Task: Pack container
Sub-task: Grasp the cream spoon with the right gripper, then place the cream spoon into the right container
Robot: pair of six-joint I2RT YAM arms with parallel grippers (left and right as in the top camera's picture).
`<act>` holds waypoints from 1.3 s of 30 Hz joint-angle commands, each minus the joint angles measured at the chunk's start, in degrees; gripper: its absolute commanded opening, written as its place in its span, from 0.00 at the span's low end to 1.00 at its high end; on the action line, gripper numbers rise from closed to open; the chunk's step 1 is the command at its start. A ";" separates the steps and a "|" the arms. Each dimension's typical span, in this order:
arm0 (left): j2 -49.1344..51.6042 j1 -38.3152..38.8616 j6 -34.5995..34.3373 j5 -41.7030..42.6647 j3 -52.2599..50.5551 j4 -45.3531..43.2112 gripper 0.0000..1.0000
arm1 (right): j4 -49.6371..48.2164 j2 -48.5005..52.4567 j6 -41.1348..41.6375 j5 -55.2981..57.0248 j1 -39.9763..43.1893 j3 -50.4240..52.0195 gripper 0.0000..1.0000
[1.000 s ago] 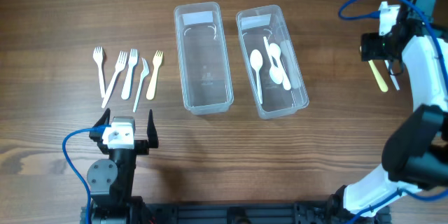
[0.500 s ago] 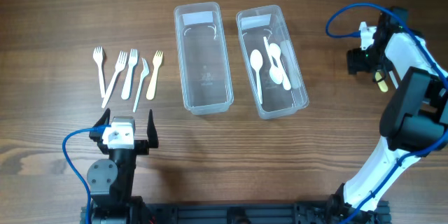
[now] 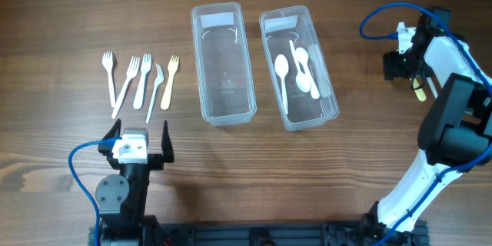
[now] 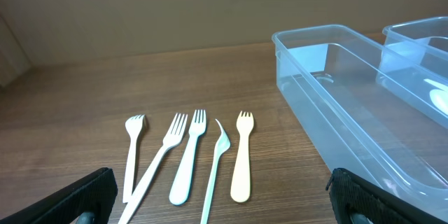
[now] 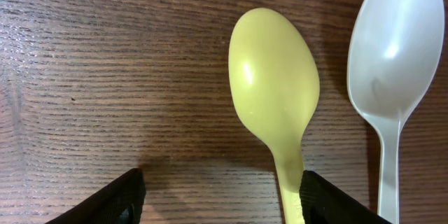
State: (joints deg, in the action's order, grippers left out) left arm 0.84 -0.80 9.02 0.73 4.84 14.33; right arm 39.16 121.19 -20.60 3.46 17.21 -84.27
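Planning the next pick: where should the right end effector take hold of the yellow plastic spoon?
Grip the yellow plastic spoon by its narrow handle just below the bowl, from straight above: it lies flat, and the white plastic spoon lies close beside its bowl.

Yellow spoon flat beside white spoon

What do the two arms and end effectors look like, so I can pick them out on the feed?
The right arm has white links and black joints; the left arm shows a black-grey round joint under a white block. A blue cable loops off each. The left end effector and right end effector have black, matte fingers.
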 commanded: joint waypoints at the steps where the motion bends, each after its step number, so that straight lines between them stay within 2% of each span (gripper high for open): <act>1: -0.39 0.07 1.07 0.04 -0.46 -0.15 1.00 | -0.70 2.05 -2.14 0.59 0.81 -0.57 0.72; 10: -0.39 0.07 1.07 0.04 -0.46 -0.15 1.00 | -1.68 2.08 -1.92 -1.22 2.71 -0.57 0.69; 13: -0.39 0.07 1.07 0.04 -0.46 -0.15 1.00 | -1.68 2.19 -1.88 -3.78 3.32 -0.50 0.47; 14: -0.39 0.07 1.07 0.07 -0.46 -0.15 1.00 | -1.68 2.21 -1.84 -4.09 3.41 -0.50 0.42; 21: -0.39 0.07 1.07 0.04 -0.46 -0.15 1.00 | -1.42 2.21 -1.68 -5.16 3.39 -0.46 0.34; 23: -0.39 0.07 1.07 0.04 -0.46 -0.15 1.00 | -0.98 2.21 -1.66 -7.19 3.39 -0.46 0.23; 29: -0.39 0.07 1.07 0.04 -0.46 -0.15 1.00 | -0.59 2.19 1.75 -10.80 3.21 -0.46 0.05; 36: -0.39 0.07 1.07 0.04 -0.46 -0.15 1.00 | 0.68 0.57 7.32 -11.04 1.46 -1.31 0.04; 39: -0.39 0.07 1.07 0.07 -0.46 -0.15 1.00 | 1.55 -2.08 7.30 -11.23 -0.42 -2.49 0.04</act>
State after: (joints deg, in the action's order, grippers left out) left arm 0.84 -0.80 8.99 0.73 4.84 14.33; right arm 39.88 121.71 -15.64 -5.61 19.44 -84.62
